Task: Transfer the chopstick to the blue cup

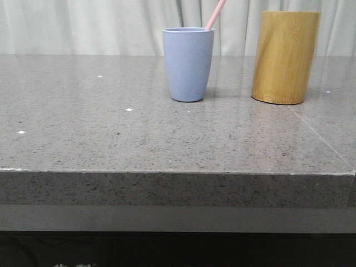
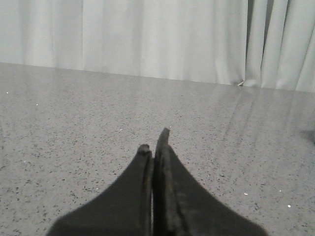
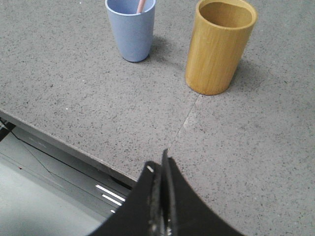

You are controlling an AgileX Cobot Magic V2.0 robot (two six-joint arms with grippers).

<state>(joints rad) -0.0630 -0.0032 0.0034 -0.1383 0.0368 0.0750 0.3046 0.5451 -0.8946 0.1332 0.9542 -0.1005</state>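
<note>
Left gripper: jaws pressed together, nothing between them, held low over bare grey stone table. Right gripper: jaws likewise closed and empty, positioned above the table's near edge — well apart from both containers. The chopstick stands inside the blue cup, leaning toward the robot's right, its upper end projecting above the rim. Bamboo cylinder stands upright near the cup, on its right — not touching.

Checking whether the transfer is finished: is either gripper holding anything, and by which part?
Nothing is held. The left gripper and right gripper are shut on nothing; the chopstick stands in the blue cup.
</note>
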